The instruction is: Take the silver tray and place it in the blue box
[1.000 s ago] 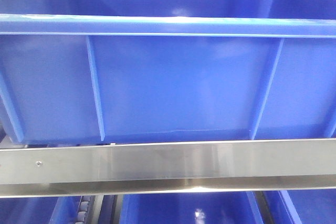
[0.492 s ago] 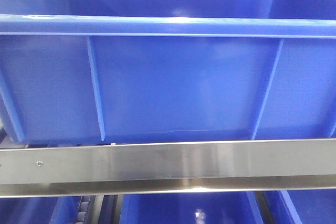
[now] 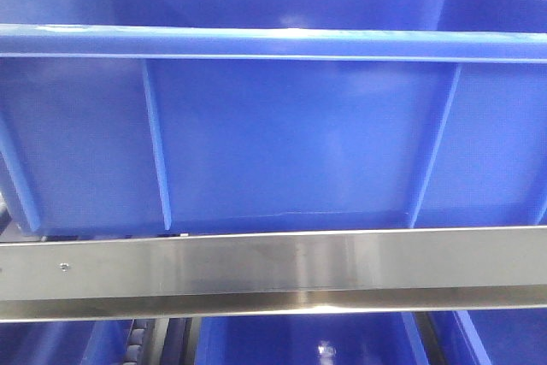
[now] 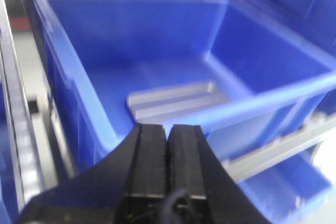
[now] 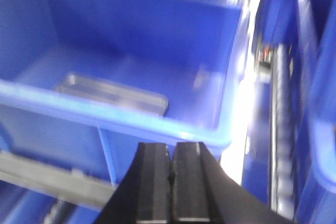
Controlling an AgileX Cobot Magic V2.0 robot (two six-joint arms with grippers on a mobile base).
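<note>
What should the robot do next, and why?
Probably just draw both arms back. The tray already lies on the floor of the blue box, and both the left gripper and the right gripper sit outside the near rim with jaws shut and empty, so nothing seems left to carry.

A brushed steel shelf rail (image 3: 273, 267) with a small screw (image 3: 62, 267) near its left end runs straight across the front view, more blue crates (image 3: 299, 344) sit on the level beneath it, and a roller track (image 5: 280, 124) runs just right of the right pincer (image 5: 170, 182).
</note>
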